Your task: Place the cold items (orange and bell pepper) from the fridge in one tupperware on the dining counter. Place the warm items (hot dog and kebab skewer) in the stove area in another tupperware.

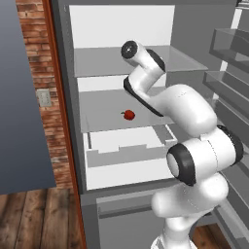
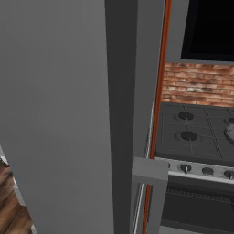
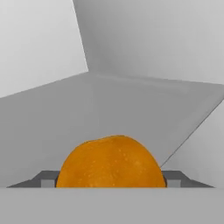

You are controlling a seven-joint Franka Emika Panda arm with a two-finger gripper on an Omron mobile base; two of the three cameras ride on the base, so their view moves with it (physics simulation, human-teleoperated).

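In the hand view an orange sits right in front of the camera, on a grey fridge shelf. My gripper has its jaws against both sides of the fruit, and the grey fingertips show at its left and right edges. In the left base view my arm reaches into the open fridge at the top shelf, and its own links hide the hand. A small red bell pepper lies on the shelf below, left of the arm. The hot dog, kebab skewer and tupperware are out of view.
The fridge has glass shelves above and white drawers below. Door racks stand at the right. The grey fridge side looms close in the right base view, with a stove and brick wall beyond.
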